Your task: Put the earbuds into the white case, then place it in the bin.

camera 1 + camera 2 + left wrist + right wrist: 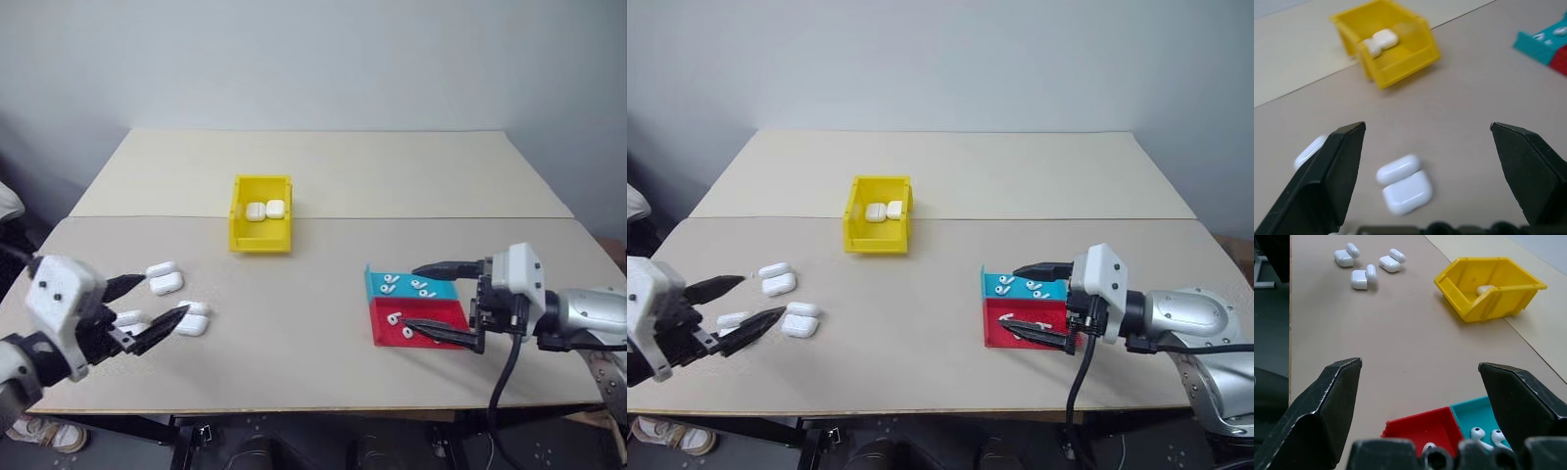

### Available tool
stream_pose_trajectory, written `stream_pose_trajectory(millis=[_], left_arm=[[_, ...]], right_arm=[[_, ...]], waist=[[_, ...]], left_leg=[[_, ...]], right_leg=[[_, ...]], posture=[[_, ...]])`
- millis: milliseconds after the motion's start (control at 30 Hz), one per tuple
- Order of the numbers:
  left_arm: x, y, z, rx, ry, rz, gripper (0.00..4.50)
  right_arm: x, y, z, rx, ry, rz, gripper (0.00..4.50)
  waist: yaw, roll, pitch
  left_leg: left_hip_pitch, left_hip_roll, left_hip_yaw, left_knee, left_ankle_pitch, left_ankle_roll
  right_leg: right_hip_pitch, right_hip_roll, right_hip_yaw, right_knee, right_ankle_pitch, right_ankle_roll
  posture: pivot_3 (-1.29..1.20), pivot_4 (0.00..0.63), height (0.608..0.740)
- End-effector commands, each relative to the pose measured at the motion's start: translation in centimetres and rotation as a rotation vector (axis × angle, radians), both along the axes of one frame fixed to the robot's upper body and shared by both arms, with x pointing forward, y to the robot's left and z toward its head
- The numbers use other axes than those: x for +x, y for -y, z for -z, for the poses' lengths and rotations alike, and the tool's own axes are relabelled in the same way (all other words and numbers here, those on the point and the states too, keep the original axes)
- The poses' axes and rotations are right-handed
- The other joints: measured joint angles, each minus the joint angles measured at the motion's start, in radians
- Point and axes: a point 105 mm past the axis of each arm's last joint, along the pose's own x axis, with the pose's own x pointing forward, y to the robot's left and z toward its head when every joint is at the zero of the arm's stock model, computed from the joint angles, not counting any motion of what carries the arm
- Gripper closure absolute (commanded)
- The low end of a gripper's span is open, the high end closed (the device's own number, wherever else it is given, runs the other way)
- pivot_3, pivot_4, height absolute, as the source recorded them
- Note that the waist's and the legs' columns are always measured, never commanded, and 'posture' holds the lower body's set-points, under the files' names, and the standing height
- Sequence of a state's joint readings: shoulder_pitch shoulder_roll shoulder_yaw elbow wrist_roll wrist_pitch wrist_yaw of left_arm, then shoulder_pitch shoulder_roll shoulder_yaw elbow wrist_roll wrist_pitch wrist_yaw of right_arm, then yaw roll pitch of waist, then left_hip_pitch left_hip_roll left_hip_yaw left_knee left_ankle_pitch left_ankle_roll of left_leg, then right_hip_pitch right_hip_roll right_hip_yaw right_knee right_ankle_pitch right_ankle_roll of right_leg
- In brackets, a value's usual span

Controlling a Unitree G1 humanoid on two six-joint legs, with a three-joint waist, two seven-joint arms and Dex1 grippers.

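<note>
Left gripper [157,302] held low over left table edge, black fingers spread wide, nothing gripped; open glossy white hinged cases [166,278] clustered beneath. Right gripper [424,297] spread wide, empty, poised over shallow red tray [431,311] and cyan tray [377,286]; tiny white stemmed earbuds [422,287] lying inside. Small yellow plastic bin [261,239] placed mid-table, two closed cases inside. Beige tabletop [323,176] backed by plain grey wall [313,59].

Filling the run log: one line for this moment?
left gripper: open, over open white cases | right gripper: open, at red tray, cyan tray | bin: two cases inside | nothing held
</note>
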State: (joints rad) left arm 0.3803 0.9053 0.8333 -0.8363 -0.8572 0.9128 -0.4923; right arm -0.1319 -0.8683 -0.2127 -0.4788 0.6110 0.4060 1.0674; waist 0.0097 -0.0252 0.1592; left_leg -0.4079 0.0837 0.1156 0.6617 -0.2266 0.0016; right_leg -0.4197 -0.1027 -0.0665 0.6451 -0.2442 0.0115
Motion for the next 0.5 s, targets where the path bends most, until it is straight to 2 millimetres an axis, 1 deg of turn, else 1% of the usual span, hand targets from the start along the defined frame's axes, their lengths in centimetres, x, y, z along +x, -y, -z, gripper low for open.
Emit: stream_pose_trajectory(millis=[33,133,233,267,367,433,500], left_arm=[[-0.5,-0.8,-0.3,0.133,-0.019,-0.11,0.05],[-0.8,-1.8,0.7,0.134,-0.153,-0.195,0.05],[-1.1,-3.9,1.3,0.137,-0.3,-0.337,0.05],[-1.2,-4.6,1.4,0.112,-0.343,-0.376,0.05],[-0.8,-6.5,1.5,0.058,-0.381,-0.486,0.05],[-0.8,-7.2,1.7,0.08,-0.454,-0.515,0.05],[-0.5,-7.8,2.0,0.053,-0.49,-0.556,0.05]], right_arm=[[-0.1,-0.4,-0.5,0.017,0.037,-0.02,0.0],[0.1,-0.8,-0.5,0.025,0.035,-0.032,0.0],[0.4,-1.0,-0.5,0.033,0.032,-0.045,0.0],[0.4,-1.1,-0.5,0.036,0.03,-0.048,0.0],[0.4,-1.3,-0.5,0.041,0.025,-0.056,0.0],[0.4,-1.5,-0.4,0.044,0.021,-0.061,0.0],[0.5,-1.7,-0.4,0.048,0.02,-0.067,0.0]], waist=[[0.0,0.0,0.0],[0.003,0.0,0.0],[0.002,0.0,0.0],[0.002,0.0,0.0],[-0.002,0.0,0.0],[-0.003,-0.002,0.001],[-0.001,-0.003,0.001]], left_leg=[[0.0,0.0,0.0,0.0,0.0,0.0],[0.001,0.0,0.0,0.0,0.0,0.0],[0.001,0.0,-0.001,0.0,0.0,0.0],[0.001,0.0,-0.001,0.0,0.0,0.0],[0.001,0.0,-0.002,-0.001,0.0,0.0],[0.001,0.0,-0.002,-0.001,0.0,0.0],[0.002,0.0,-0.002,-0.001,0.0,0.0]], right_leg=[[0.0,0.0,0.0,0.0,0.0,0.0],[0.0,0.0,0.0,0.001,0.0,0.0],[0.001,0.0,0.0,0.001,0.0,0.0],[0.0,0.0,0.001,0.001,0.0,0.0],[-0.001,0.0,0.002,0.001,0.0,0.0],[-0.001,0.0,0.002,0.001,0.0,-0.001],[-0.001,0.0,0.001,0.002,0.0,-0.001]], posture=[[0.0,0.15,0.74],[0.0,0.15,0.74],[0.0,0.15,0.74],[0.0,0.15,0.74],[0.0,0.15,0.74],[0.0,0.15,0.74],[0.0,0.15,0.74]])
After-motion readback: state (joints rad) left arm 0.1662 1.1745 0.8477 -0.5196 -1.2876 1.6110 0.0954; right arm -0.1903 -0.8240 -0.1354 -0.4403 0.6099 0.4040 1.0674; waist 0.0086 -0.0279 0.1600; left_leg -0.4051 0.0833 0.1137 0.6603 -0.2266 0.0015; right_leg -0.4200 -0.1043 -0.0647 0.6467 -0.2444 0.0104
